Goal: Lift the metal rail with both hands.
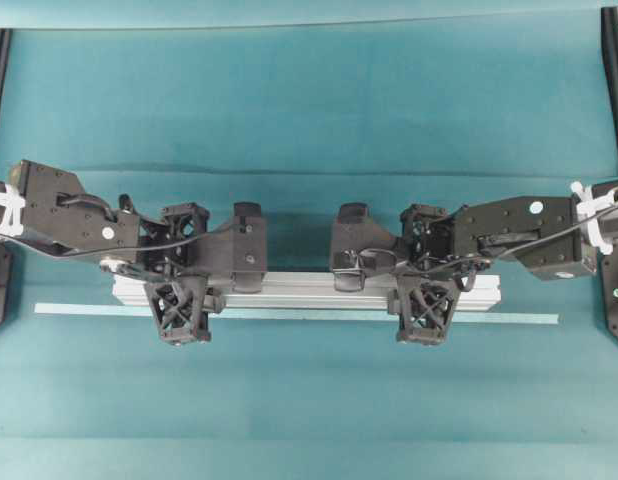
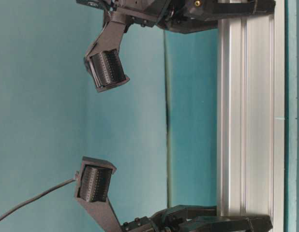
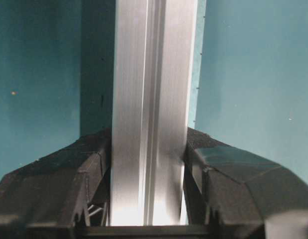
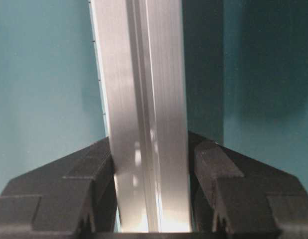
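Presently: metal rail [image 1: 309, 291], silver-grey grooved bar, lying lengthwise parallel to the front edge of the teal surface [image 1: 309, 100], nearer that edge than the far one. Left hand [image 1: 179, 285] clamped across the rail near its left end; both fingers [image 3: 69, 174] press its sides. Right hand [image 1: 425, 285] clamped likewise near the right end. Pale-green tape strip [image 1: 79, 311] just beside the rail, on its front-edge side.

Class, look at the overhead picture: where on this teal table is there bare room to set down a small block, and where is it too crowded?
Bare cloth lies beyond the arms at the top and nearer than the pale-green tape strip at the bottom. The middle band is crowded: the left pincer and right pincer both clamp the metal rail.
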Controlling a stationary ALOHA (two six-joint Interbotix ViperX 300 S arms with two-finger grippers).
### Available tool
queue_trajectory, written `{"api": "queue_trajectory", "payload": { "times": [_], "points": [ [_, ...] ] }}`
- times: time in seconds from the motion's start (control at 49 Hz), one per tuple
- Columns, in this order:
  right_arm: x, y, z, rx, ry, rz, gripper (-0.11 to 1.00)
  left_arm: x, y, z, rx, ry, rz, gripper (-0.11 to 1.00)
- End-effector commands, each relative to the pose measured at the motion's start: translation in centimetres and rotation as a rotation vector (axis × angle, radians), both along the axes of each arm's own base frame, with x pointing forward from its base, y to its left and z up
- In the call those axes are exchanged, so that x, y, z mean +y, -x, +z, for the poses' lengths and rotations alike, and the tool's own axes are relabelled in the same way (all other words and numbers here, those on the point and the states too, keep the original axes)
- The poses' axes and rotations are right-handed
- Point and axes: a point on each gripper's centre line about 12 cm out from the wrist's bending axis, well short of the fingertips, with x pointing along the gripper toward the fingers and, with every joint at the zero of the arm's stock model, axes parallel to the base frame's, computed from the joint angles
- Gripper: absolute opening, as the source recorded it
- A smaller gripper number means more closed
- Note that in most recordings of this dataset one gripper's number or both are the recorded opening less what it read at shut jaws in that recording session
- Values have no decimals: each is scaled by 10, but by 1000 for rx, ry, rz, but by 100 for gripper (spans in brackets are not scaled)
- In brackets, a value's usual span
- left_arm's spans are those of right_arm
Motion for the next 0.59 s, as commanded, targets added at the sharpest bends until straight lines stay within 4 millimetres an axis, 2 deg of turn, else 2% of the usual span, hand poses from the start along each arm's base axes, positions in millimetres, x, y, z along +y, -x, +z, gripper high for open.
{"api": "queue_trajectory", "payload": {
  "times": [0.0, 0.143, 0.51, 0.571],
  "points": [
    [1, 2, -6, 17, -2, -4, 39, 1, -3, 3, -22, 1, 4, 36],
    [1, 2, -6, 14, -2, -6, 39, 0, -5, 3, -61, 1, 1, 35],
    [0, 2, -6, 19, -3, -9, 40, 0, 2, -5, -35, 2, 3, 36],
    [1, 3, -7, 22, -4, -8, 40, 0, 2, -5, -38, 2, 3, 42]
  ]
}}
